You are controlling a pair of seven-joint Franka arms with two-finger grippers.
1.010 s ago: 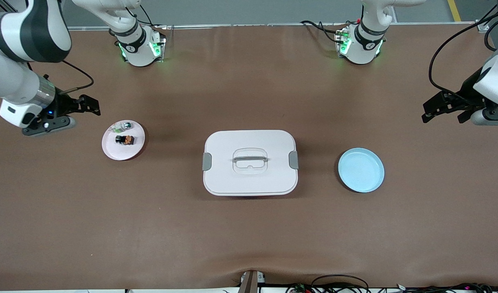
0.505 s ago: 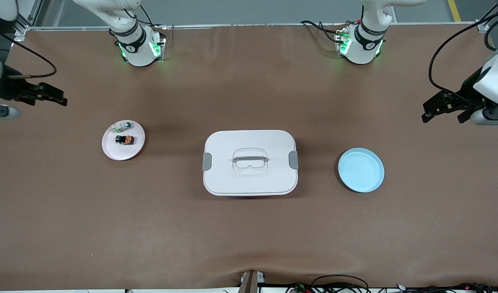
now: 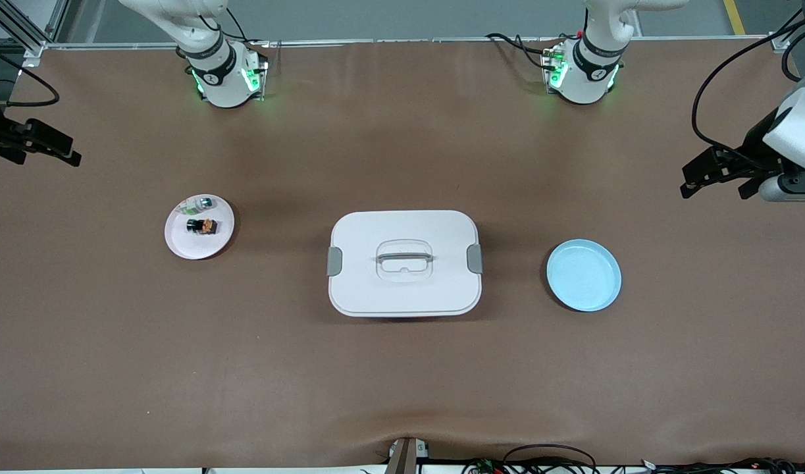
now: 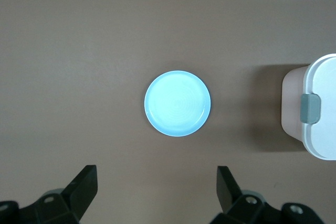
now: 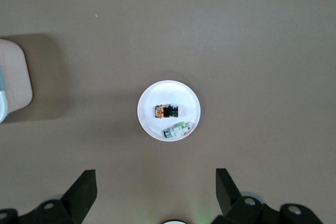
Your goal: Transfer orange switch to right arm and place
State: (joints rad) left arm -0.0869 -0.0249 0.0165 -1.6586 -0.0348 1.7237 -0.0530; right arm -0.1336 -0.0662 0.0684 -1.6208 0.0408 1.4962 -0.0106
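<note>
The orange switch [image 3: 205, 226] lies on a small white plate [image 3: 178, 243] toward the right arm's end of the table. It also shows in the right wrist view [image 5: 166, 112], on the plate [image 5: 152, 95]. My right gripper [image 3: 73, 150] is open and empty, up in the air over the table's edge at the right arm's end, well apart from the plate. In its wrist view the right gripper [image 5: 156, 187] has its jaws wide apart. My left gripper [image 3: 684, 183] is open and empty over the left arm's end of the table, and shows the same in its wrist view [image 4: 156, 187].
A small green-white-silver part [image 3: 198, 205] lies on the same white plate, also in the right wrist view [image 5: 177, 130]. A white lidded box [image 3: 404, 263] stands mid-table. An empty light blue plate [image 3: 583, 274] sits toward the left arm's end, also in the left wrist view [image 4: 177, 103].
My right gripper has drawn away from the white plate toward the table's edge at the right arm's end. The switch stays on the plate. The left arm has barely moved.
</note>
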